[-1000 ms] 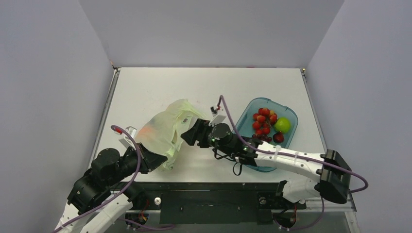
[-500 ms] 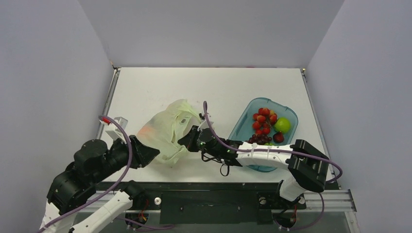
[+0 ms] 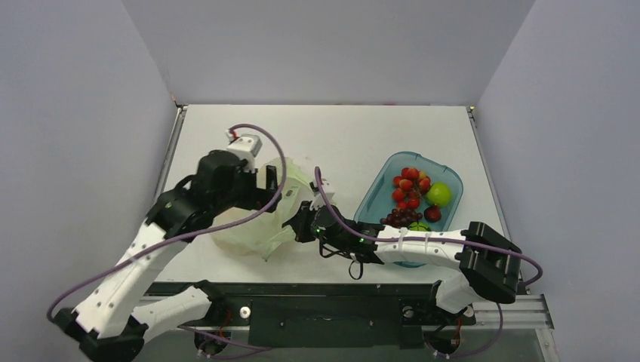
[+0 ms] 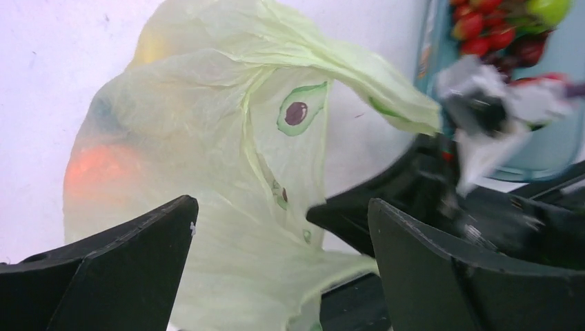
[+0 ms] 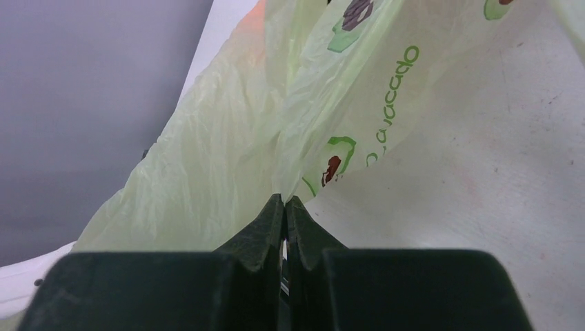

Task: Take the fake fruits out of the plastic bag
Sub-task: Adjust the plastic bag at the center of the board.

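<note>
plastic bag point(image 4: 207, 158) lies crumpled on the surface point(image 3: 340, 136); the blue tray point(image 3: 375, 194) sits to its right, right fingers point(image 5: 255, 234) are clamped shut on its edge, left fingers point(image 4: 124, 262) spread wide just over it.

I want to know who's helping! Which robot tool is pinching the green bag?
The right tool: it is shut on a fold of the plastic bag. The left tool hangs wide open near the bag, gripping nothing.

Top view high, downward over table point(image 3: 362, 136); both wrist views close on the shared plastic bag point(image 4: 207, 138).
</note>
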Controlling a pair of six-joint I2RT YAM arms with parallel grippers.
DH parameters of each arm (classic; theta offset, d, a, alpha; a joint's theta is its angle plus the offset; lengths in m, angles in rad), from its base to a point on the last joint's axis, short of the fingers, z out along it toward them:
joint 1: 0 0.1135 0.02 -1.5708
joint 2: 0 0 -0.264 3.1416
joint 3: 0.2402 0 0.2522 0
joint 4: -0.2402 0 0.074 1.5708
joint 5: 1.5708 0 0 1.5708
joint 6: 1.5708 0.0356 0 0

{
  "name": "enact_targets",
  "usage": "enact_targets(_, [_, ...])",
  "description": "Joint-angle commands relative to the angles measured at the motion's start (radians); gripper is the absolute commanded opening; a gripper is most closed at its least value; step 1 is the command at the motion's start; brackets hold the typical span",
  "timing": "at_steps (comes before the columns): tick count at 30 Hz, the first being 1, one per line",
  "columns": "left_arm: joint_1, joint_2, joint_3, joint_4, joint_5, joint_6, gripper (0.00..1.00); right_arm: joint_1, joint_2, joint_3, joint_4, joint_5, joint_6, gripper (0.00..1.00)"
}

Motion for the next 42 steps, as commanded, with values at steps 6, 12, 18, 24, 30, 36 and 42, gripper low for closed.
enact_targets(6, [0.063, 0.296, -0.148, 0.272, -0.033, 0.198, 0.96, -0.011, -0.07, -0.008, 0.025, 0.007, -0.072, 0.0])
enact_targets(12, [0.139, 0.405, -0.182, 0.327, -0.011, 0.244, 0.96, -0.017, -0.056, -0.022, 0.079, -0.021, -0.048, 0.0])
enact_targets(18, [0.182, 0.491, -0.111, 0.335, -0.065, 0.248, 0.66, -0.021, -0.052, -0.027, 0.077, -0.047, -0.046, 0.0])
enact_targets(24, [0.198, 0.51, -0.019, 0.292, -0.236, 0.274, 0.0, -0.035, -0.108, -0.062, 0.016, 0.001, -0.062, 0.0])
enact_targets(30, [0.232, 0.247, -0.245, 0.512, -0.271, 0.333, 0.0, -0.125, -0.164, -0.064, -0.226, 0.17, -0.144, 0.0])
enact_targets(36, [0.238, 0.05, -0.376, 0.649, -0.233, 0.357, 0.0, -0.239, -0.143, -0.126, -0.311, 0.16, -0.27, 0.0])
enact_targets(42, [0.254, 0.071, -0.386, 0.652, -0.188, 0.359, 0.0, -0.248, -0.057, -0.034, -0.43, 0.108, -0.375, 0.0])
